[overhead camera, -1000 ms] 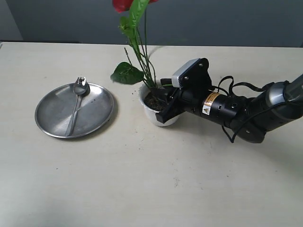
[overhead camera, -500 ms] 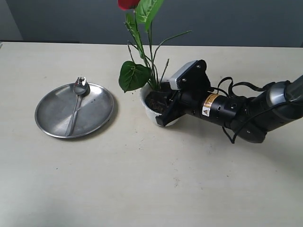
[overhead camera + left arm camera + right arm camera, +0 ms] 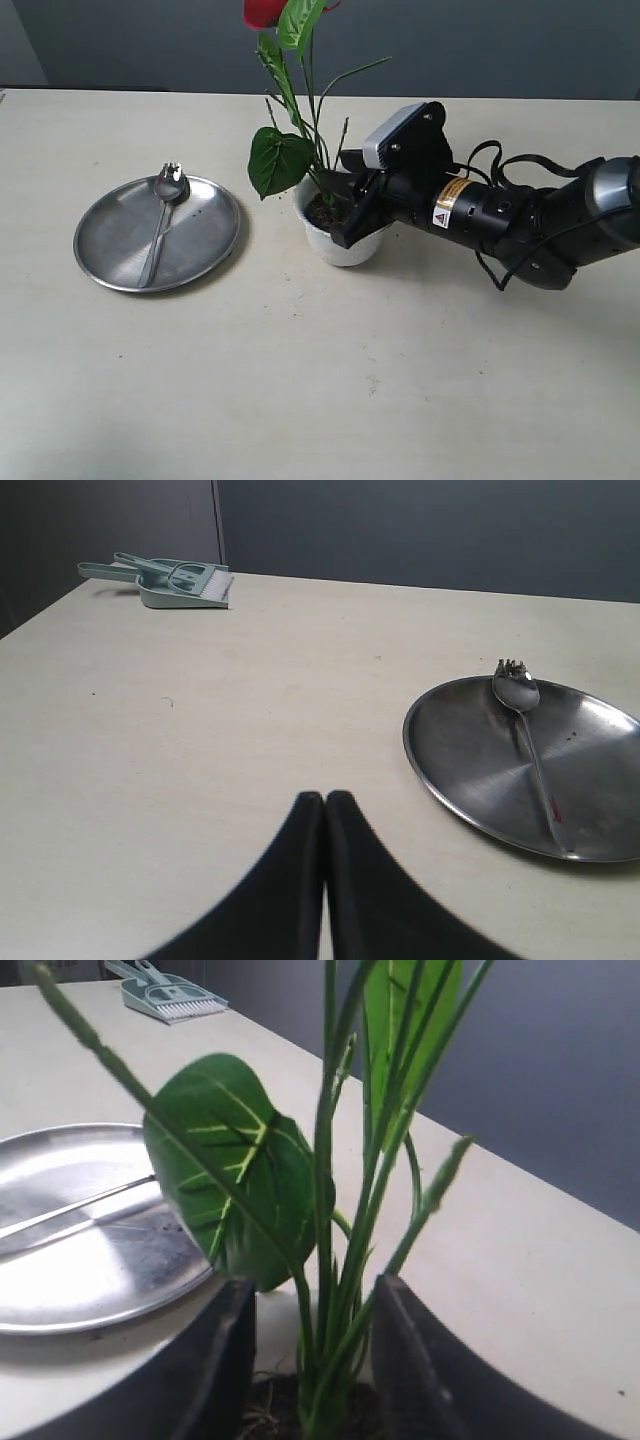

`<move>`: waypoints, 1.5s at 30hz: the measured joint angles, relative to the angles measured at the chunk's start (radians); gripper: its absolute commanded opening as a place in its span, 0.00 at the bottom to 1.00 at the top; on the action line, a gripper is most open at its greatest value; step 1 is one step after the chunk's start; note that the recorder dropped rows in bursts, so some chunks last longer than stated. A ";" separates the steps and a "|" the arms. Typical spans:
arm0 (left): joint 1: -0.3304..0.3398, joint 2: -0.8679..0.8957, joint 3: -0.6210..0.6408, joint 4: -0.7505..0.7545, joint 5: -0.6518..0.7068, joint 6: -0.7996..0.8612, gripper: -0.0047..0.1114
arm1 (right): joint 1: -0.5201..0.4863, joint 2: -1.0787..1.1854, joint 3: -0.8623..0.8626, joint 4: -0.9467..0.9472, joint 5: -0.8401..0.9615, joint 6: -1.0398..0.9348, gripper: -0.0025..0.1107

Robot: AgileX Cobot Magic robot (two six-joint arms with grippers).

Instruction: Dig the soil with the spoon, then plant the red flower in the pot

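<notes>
The red flower (image 3: 262, 12) stands with its stalks (image 3: 335, 1260) in the soil (image 3: 270, 1405) of the white pot (image 3: 338, 243). Its broad green leaf (image 3: 278, 160) hangs over the pot's left side. My right gripper (image 3: 312, 1285) is open at the pot's mouth, one finger (image 3: 225, 1360) on each side of the stalks with gaps between. In the exterior view this gripper (image 3: 350, 215) reaches in from the right. The spoon (image 3: 163, 215) lies in the steel plate (image 3: 110, 262). My left gripper (image 3: 325, 798) is shut and empty, low over the table beside the plate (image 3: 430, 775).
A green dustpan with a brush (image 3: 185, 583) lies at the far corner of the table. The right arm (image 3: 500, 220) stretches across the table's right side. The spoon (image 3: 530, 750) points its notched bowl away from the left wrist camera.
The flower swung from leaning left to more upright in the pot. The right arm shifted slightly up and back while staying at the pot. Plate and spoon have not moved.
</notes>
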 measured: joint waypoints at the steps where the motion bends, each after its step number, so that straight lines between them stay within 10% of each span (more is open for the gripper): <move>1: 0.000 0.000 0.000 0.000 0.000 0.000 0.04 | 0.000 -0.010 0.000 0.000 0.007 0.000 0.36; 31: 0.000 0.000 0.000 0.000 0.000 0.000 0.04 | 0.002 -0.298 0.000 0.085 0.322 0.020 0.31; 37: 0.000 0.000 0.000 0.000 0.000 0.000 0.04 | 0.002 -0.325 0.000 0.124 0.388 0.020 0.02; 45: 0.000 0.000 0.000 0.000 0.000 0.000 0.04 | 0.002 -0.388 0.002 0.131 0.412 0.023 0.03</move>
